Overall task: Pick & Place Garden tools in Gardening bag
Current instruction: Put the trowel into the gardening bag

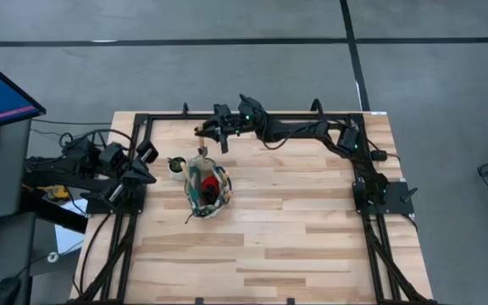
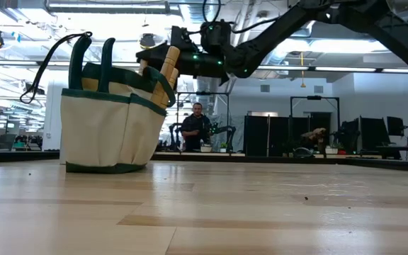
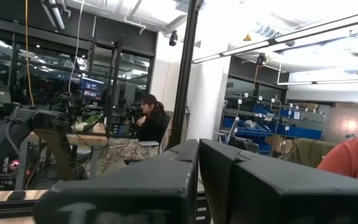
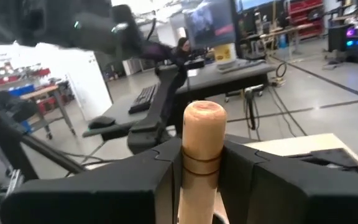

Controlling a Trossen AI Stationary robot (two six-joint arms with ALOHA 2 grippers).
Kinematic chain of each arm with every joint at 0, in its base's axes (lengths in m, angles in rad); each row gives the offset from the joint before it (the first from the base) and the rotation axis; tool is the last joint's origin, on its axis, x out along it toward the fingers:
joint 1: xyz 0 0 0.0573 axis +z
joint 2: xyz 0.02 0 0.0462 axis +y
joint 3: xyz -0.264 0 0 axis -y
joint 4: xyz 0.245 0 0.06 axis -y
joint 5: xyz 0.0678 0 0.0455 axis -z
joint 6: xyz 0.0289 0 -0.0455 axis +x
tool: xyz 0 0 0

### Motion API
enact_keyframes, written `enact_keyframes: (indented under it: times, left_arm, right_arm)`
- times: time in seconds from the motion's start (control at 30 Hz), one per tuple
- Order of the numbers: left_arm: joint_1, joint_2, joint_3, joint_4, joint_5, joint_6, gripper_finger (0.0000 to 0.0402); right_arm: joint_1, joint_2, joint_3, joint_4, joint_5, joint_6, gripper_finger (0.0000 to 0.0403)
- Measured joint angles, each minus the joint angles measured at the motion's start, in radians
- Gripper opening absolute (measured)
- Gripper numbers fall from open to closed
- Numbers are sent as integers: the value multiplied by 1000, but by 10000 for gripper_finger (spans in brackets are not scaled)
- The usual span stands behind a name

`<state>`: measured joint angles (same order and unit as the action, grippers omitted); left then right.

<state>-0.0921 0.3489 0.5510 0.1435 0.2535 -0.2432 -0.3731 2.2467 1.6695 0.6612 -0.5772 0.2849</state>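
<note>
The beige gardening bag with green trim and handles stands on the table left of centre. A red-and-black tool shows inside it. My right gripper hangs above the table just beyond the bag's far side, shut on a light wooden tool handle. In the low view that handle shows slanting at the bag's upper right edge, and its lower part is hidden behind the bag. My left gripper is shut with nothing in it, raised at the table's left edge. My right gripper pinches the wooden handle between its two fingers, a little below the rounded free end, at the grooved rings. The fingers lie level, across the handle. The handle stands nearly upright, free end up, lifted off the table.
A small round dark-topped white pot stands just left of the bag. A black frame rims the wooden table. The table's near and right parts are bare wood. People sit in the room beyond.
</note>
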Motion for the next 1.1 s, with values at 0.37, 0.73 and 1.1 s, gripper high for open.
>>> enact_keyframes:
  times: [0.37,0.73,1.1]
  left_arm:
    - [0,0,0,8,0,-1,3]
    - [0,0,0,13,4,-1,3]
    - [0,0,0,15,3,0,3]
  right_arm:
    - [50,29,5,-8,37,-40,61]
    - [14,64,7,105,-4,33,61]
    - [14,64,7,17,-24,-8,61]
